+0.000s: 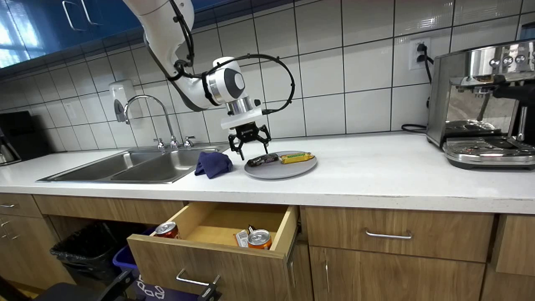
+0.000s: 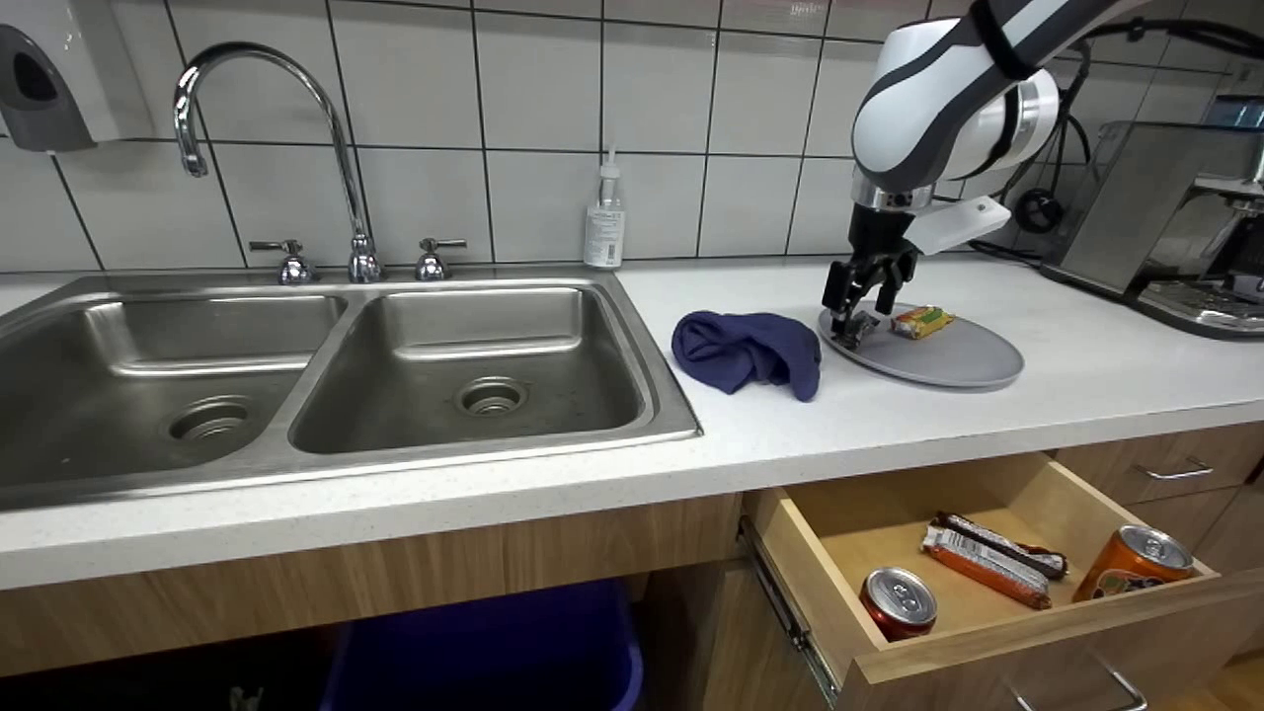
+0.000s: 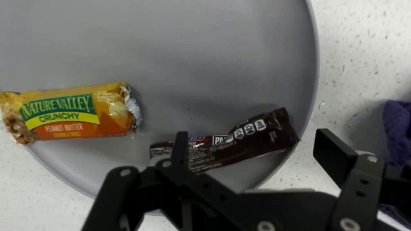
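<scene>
My gripper (image 1: 254,155) is open and holds nothing. It points down over the left part of a round grey plate (image 1: 288,169). In the wrist view its fingers (image 3: 252,136) stand wide apart, with a dark brown candy wrapper (image 3: 244,142) showing between and behind them. The left finger hides part of this wrapper; whether it touches is unclear. The wrapper also shows in both exterior views (image 1: 262,160) (image 2: 859,329), near the plate's edge. A yellow Nature Valley bar (image 3: 69,112) lies beside it on the plate, outside the fingers.
A crumpled purple cloth (image 2: 748,354) lies between the plate and a double sink (image 2: 671,410). Below the counter, an open drawer (image 2: 820,583) holds a red can (image 2: 901,604), an orange can (image 2: 1136,563) and wrapped bars (image 2: 992,558). A coffee machine (image 1: 480,104) stands farther along.
</scene>
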`<state>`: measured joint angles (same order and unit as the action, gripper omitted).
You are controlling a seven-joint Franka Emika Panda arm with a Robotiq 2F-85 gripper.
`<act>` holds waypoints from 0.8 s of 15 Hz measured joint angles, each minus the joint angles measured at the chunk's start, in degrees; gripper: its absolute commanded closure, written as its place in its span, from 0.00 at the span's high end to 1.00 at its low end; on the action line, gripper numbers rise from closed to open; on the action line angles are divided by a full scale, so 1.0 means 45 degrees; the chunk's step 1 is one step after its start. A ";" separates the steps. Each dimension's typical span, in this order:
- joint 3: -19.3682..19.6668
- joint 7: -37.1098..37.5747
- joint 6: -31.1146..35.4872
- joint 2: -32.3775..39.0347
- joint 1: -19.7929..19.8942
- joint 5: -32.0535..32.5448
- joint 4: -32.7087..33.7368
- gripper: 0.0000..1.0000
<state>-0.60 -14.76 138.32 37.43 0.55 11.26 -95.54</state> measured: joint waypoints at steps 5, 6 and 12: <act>0.0076 0.1344 -0.0543 0.0989 -0.0005 -0.0428 0.1358 1.00; 0.0080 0.1514 -0.0599 0.1134 -0.0005 -0.0543 0.1544 1.00; 0.0141 0.2157 -0.0910 0.1600 0.0006 -0.1172 0.2219 1.00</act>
<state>0.04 -5.05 134.22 44.63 0.58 5.98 -85.55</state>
